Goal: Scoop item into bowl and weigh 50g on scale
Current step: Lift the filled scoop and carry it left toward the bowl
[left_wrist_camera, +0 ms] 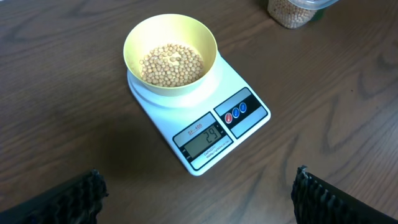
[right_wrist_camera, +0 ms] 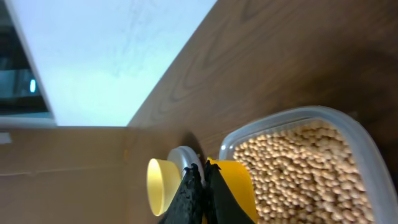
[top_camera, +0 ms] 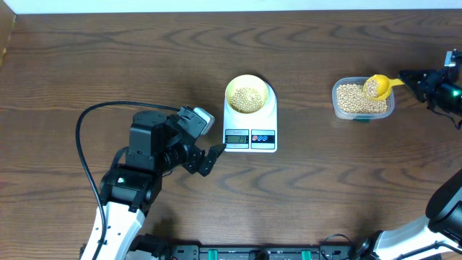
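Observation:
The pale-yellow bowl (top_camera: 249, 81) stands on the white scale (top_camera: 268, 119) and holds a layer of tan beans (top_camera: 249, 97). In the left wrist view the bowl (left_wrist_camera: 134, 38) and its beans (left_wrist_camera: 172, 63) are on the scale (left_wrist_camera: 249, 84), whose display reads 29. My left gripper (top_camera: 214, 154) is open and empty just left of the scale's front (left_wrist_camera: 199, 200). My right gripper (top_camera: 406, 78) is shut on the handle of a yellow scoop (top_camera: 375, 87) filled with beans, held over the clear container (top_camera: 345, 113). The right wrist view shows the shut fingers (right_wrist_camera: 200, 172), the scoop (right_wrist_camera: 235, 186) and the beans (right_wrist_camera: 298, 168).
The clear plastic container (right_wrist_camera: 348, 121) of beans sits right of the scale. A black cable (top_camera: 83, 155) loops left of my left arm. The table's far edge is near the container. The bowl (right_wrist_camera: 157, 186) shows small in the right wrist view.

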Robot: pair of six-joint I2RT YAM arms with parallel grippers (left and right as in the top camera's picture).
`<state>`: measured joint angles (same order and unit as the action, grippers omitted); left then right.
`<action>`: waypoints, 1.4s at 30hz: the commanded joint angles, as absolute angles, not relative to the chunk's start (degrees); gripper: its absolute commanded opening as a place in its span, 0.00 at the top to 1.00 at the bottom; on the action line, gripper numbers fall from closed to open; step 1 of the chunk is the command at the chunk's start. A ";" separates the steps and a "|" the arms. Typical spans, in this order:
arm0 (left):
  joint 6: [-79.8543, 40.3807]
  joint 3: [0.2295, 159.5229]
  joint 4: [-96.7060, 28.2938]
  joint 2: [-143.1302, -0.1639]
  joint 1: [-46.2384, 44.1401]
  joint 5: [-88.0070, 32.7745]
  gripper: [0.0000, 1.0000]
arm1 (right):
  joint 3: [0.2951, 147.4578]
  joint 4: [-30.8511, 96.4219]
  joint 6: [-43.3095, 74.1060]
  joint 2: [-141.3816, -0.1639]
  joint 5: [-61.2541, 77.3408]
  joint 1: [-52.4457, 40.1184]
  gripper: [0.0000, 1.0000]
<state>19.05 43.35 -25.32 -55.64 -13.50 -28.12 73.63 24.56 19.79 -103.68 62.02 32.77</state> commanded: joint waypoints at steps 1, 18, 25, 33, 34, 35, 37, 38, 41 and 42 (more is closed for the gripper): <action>18.31 42.85 -25.21 -55.72 -13.19 -27.79 0.02 | 73.36 22.81 24.51 -104.22 67.79 32.75 0.99; 18.31 42.85 -25.19 -55.75 -13.19 -27.79 0.02 | 73.36 11.70 37.08 -104.22 67.44 20.38 0.99; 18.31 42.85 -25.21 -55.72 -13.19 -27.79 0.02 | 73.36 6.28 45.01 -104.22 66.11 16.23 0.99; 18.31 42.85 -25.21 -55.75 -13.19 -27.79 0.02 | 73.36 6.15 46.50 -104.22 64.27 12.47 0.99; 18.31 42.85 -25.21 -55.72 -13.19 -27.79 0.02 | 73.36 6.17 46.50 -104.22 63.83 11.88 0.99; 18.31 42.85 -25.21 -55.75 -13.19 -27.79 0.02 | 73.36 6.15 46.50 -104.22 63.26 11.20 0.99; 18.31 42.85 -25.19 -55.72 -13.19 -27.79 0.02 | 73.36 6.15 46.50 -104.22 62.06 9.96 0.99; 18.31 42.85 -25.21 -55.75 -13.19 -27.79 0.02 | 73.36 6.15 46.57 -104.22 61.54 9.32 0.99; 18.31 42.85 -25.19 -55.75 -13.19 -27.79 0.02 | 73.36 6.15 46.72 -104.22 60.55 7.40 0.99; 18.31 42.85 -25.19 -55.72 -13.19 -27.79 0.02 | 73.36 6.13 46.68 -104.22 60.49 6.72 0.99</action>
